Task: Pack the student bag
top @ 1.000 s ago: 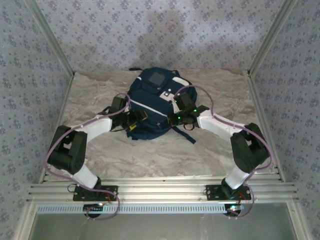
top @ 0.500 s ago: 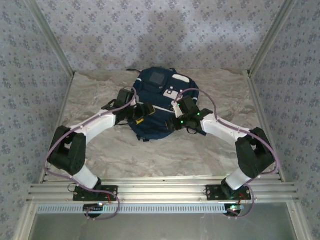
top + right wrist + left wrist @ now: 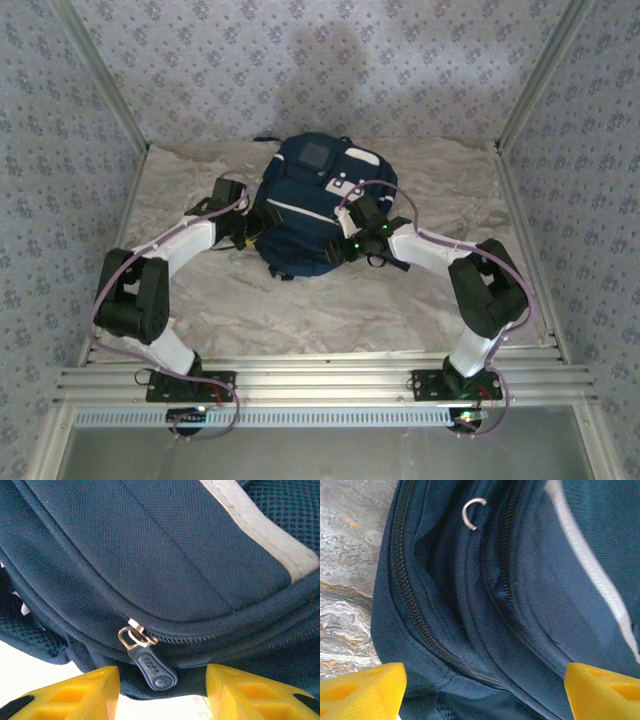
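The student bag point(image 3: 312, 200), navy with white stripes and a grey patch, lies on the marble table point(image 3: 300, 315) between both arms. My left gripper point(image 3: 250, 228) is at the bag's left side. In the left wrist view its yellow fingertips point(image 3: 360, 690) stand far apart, open, with the bag's fabric and a dark zipper line point(image 3: 415, 625) between them. My right gripper point(image 3: 345, 246) is at the bag's near right edge. It is open, and the dark zipper pull tab point(image 3: 152, 670) hangs loose between its yellow fingers point(image 3: 250, 690), below the metal slider point(image 3: 134, 635).
Patterned walls and aluminium posts point(image 3: 100, 85) close the table in at the back and both sides. A dark strap point(image 3: 392, 262) trails from the bag by the right gripper. A small metal ring point(image 3: 471, 512) lies on the bag's fabric.
My right gripper has gone from shut to open and shifted along the bag's near edge. My left gripper has pulled back to the left, off the bag's front. The bag's shape has shifted slightly.
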